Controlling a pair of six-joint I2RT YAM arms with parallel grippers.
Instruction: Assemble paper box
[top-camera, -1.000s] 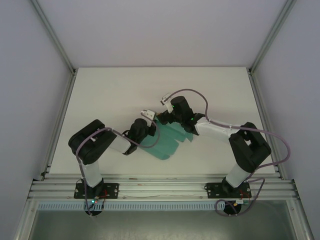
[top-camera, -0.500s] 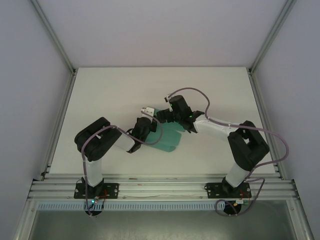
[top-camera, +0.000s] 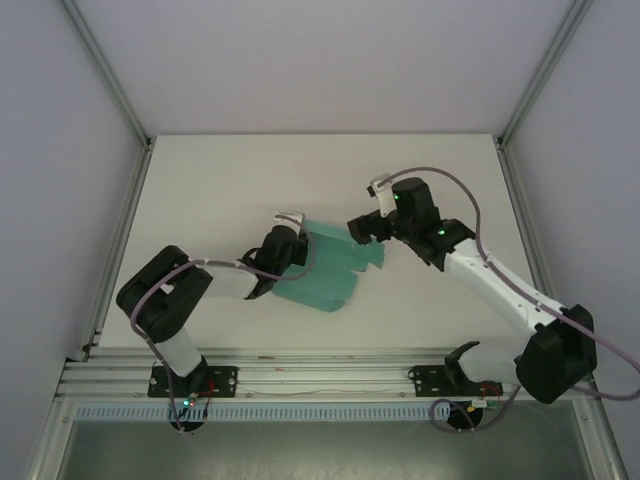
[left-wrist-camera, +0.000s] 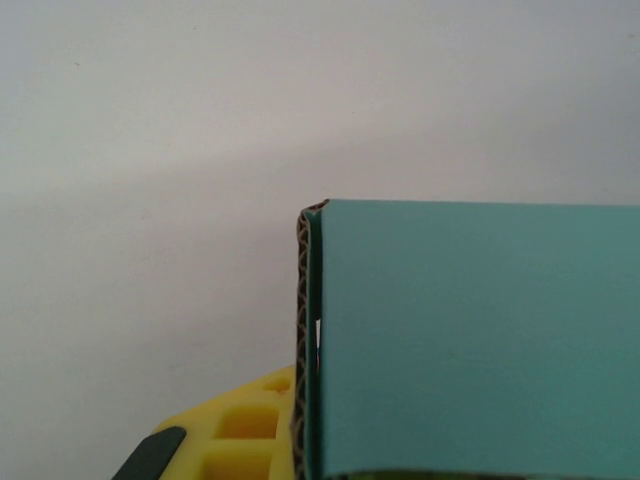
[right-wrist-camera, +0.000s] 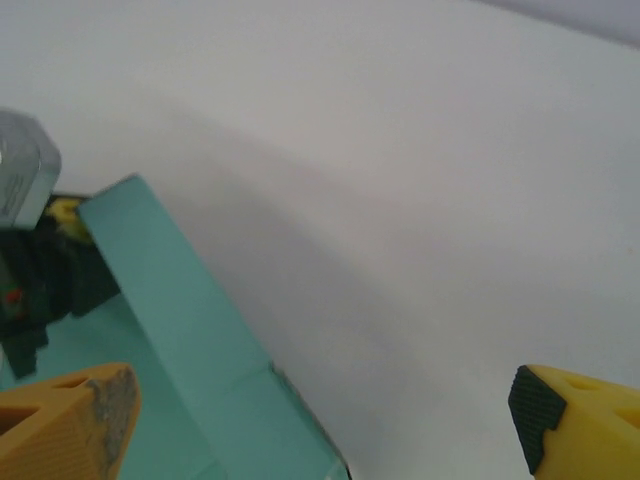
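**Change from the earlier frames**
- The right arm has stretched out. Its wrist has moved back from above the paper box to a position beyond the box's far right edge.
- The left arm has folded lower, with its elbow further to the left.
- The box, bunched between the two sets of jaws half a second ago, now spreads wider on the desk.

**Jaw state**
- Right jaws: apart. In the right wrist view one finger and the other finger stand wide of each other, with part of the box and bare desk between them.
- Left jaws: clamped on the left edge of the box. In the left wrist view one yellow finger sits against the corrugated edge of the card. The card covers the second finger.

**Paper box**
- Material: teal-green card with a brown fluted core visible along the cut edge.
- Form: partly folded. A flat panel lies on the desk, and a long flap rises beside the right jaws' left finger.
- Position: between the two sets of jaws, held at the left jaws and reaching under the right jaws. Contact with the right jaws cannot be determined.
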